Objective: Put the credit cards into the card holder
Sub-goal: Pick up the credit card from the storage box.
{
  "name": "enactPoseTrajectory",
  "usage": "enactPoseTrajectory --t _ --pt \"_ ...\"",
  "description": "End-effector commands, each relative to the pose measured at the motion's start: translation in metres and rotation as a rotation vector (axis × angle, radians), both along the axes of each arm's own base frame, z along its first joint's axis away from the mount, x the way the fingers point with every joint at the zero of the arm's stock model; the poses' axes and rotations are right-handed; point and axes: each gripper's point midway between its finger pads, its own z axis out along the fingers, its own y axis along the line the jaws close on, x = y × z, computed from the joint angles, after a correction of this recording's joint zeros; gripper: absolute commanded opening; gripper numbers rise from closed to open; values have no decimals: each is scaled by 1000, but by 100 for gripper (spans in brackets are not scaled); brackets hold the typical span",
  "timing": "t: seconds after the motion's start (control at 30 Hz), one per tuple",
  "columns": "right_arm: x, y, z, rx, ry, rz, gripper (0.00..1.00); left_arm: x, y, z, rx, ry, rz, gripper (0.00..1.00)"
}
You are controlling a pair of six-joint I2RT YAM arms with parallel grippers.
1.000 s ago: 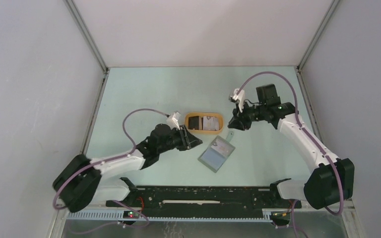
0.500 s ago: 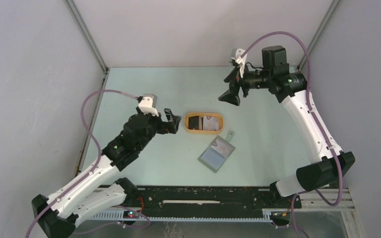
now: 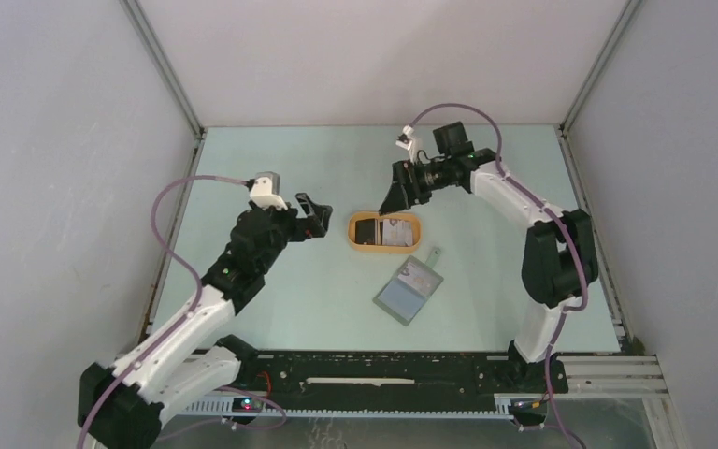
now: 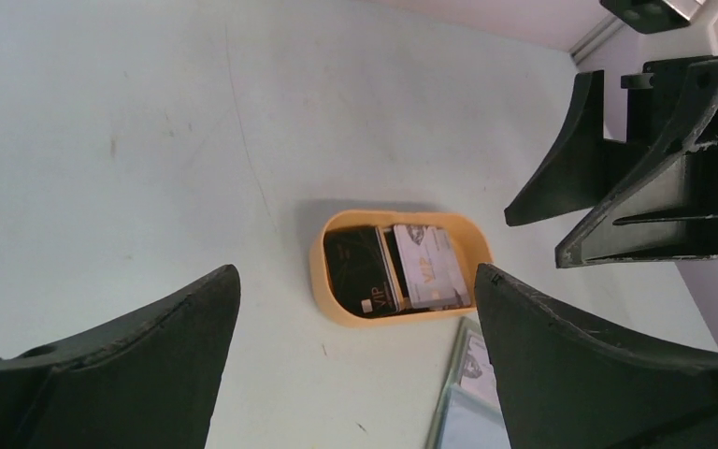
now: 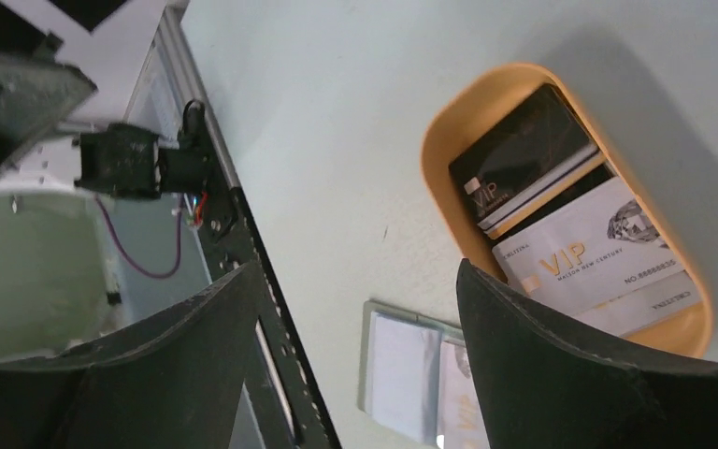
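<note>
left tool (image 3: 310, 215) and right tool (image 3: 400, 198) gape empty; i'd pinch the black card (image 5: 524, 154) by its edges inside the orange tray (image 5: 437, 164).

The left arm (image 3: 185, 323) and the right arm (image 3: 514, 198) are alike, with smooth white link shells joined by bulky black joint housings. A thin purple cable (image 3: 159, 210) loops loosely along each arm to a small white camera block (image 3: 264, 187) at the wrist. The left gripper (image 3: 312, 215) and the right gripper (image 3: 395, 199) each have two matte black, wedge-shaped fingers (image 4: 103, 374) with slightly rough edges and triangular outer bracing.
</note>
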Motion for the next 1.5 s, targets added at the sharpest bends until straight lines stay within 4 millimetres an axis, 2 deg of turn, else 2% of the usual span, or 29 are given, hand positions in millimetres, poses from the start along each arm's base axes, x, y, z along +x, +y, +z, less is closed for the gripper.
enactPoseTrajectory --t 0.0,0.13,0.23,0.37,0.57,0.83,0.97,1.1,1.47 --pt "32 18 -17 -26 94 -219 85 22 -20 -21 -180 51 -60 100" --pt "38 29 -46 -69 179 -283 83 44 -28 -53 -216 185 -75 98" --pt "39 39 -62 -79 211 -287 77 55 -40 -73 -213 264 -115 90" --pt "42 50 -81 -103 236 -290 67 63 -55 -95 -240 324 -162 83" --pt "47 50 -106 -185 233 -327 64 67 -68 -123 -254 406 -201 76" --pt "52 42 -125 -260 215 -377 64 73 -80 -144 -249 464 -246 69" --pt "51 42 -131 -281 219 -389 65 72 -79 -152 -235 482 -248 66" --pt "50 43 -137 -294 238 -405 66 69 -79 -161 -223 510 -252 57" --pt "43 45 -151 -314 306 -451 67 65 -80 -174 -218 550 -253 49"
